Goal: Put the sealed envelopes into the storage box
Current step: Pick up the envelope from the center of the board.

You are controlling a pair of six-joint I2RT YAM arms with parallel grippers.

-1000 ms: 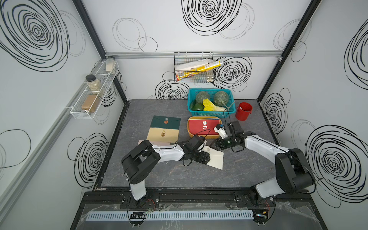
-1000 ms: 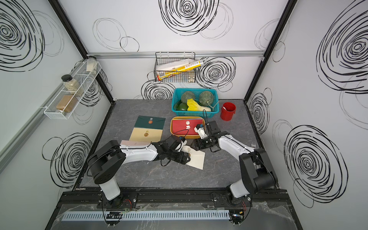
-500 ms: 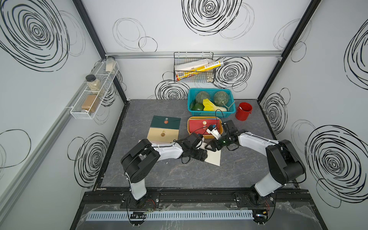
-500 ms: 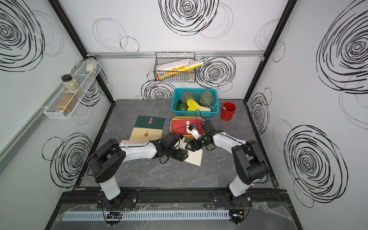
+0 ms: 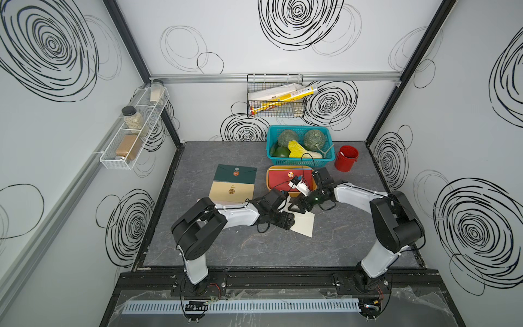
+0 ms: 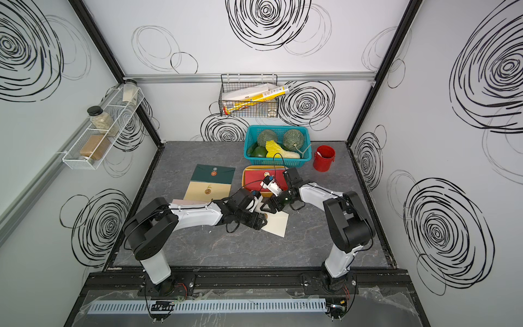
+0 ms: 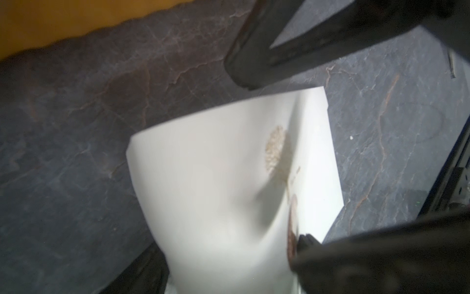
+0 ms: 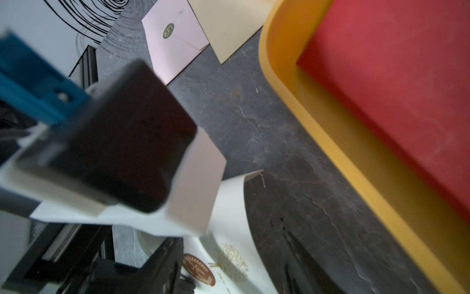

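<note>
The cream envelope (image 5: 305, 226) (image 6: 278, 225) lies mid-table. My left gripper (image 5: 285, 220) (image 7: 229, 259) is shut across it, and the paper (image 7: 216, 191) bows up between the fingers. My right gripper (image 5: 297, 205) (image 8: 229, 259) hovers open at the envelope's far end, with the brown-sealed face (image 8: 236, 229) between its fingers. The mustard storage box (image 5: 267, 181) (image 6: 243, 181) (image 8: 330, 152) holds a red envelope (image 5: 283, 179) (image 8: 394, 76) on top. Left of it lie dark green (image 5: 235, 174), tan (image 5: 232, 191) and pink (image 8: 175, 40) envelopes.
A teal basket (image 5: 300, 162) of vegetables stands right behind the storage box, a red cup (image 5: 345, 162) to its right. A black wire rack (image 5: 276, 99) hangs on the back wall, a white jar shelf (image 5: 133, 136) on the left wall.
My right gripper has swung from beside the storage box toward the left gripper and the cream envelope, its jaws narrowing a little. The left gripper drew the envelope slightly leftward.
</note>
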